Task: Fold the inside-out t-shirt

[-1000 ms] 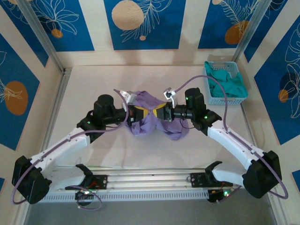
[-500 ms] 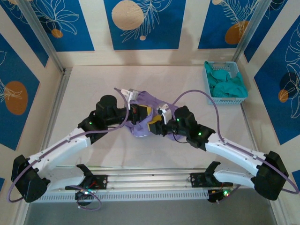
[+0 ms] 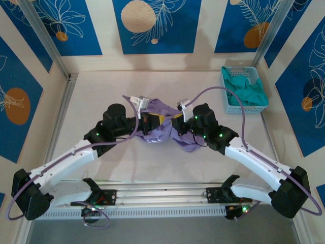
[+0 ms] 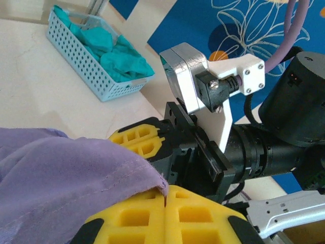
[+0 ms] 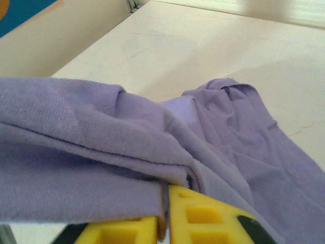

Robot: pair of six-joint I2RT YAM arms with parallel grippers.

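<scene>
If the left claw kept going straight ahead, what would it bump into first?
Beyond the lavender cotton t-shirt the left gripper pinches, probably the right gripper, which faces it head-on; the gap's depth is unclear.

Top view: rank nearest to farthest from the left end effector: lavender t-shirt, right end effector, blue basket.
1. Lavender cotton t-shirt, in the left end effector's grip.
2. Right end effector, just right.
3. Light blue perforated plastic basket, far right.

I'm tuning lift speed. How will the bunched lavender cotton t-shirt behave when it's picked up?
Probably floppy: the lavender cotton t-shirt lies bunched in soft folds and drapes over the left pincer. Likely light: a thin pinched edge in the left pincer seems to hold it. Loose parts would probably sag.
</scene>
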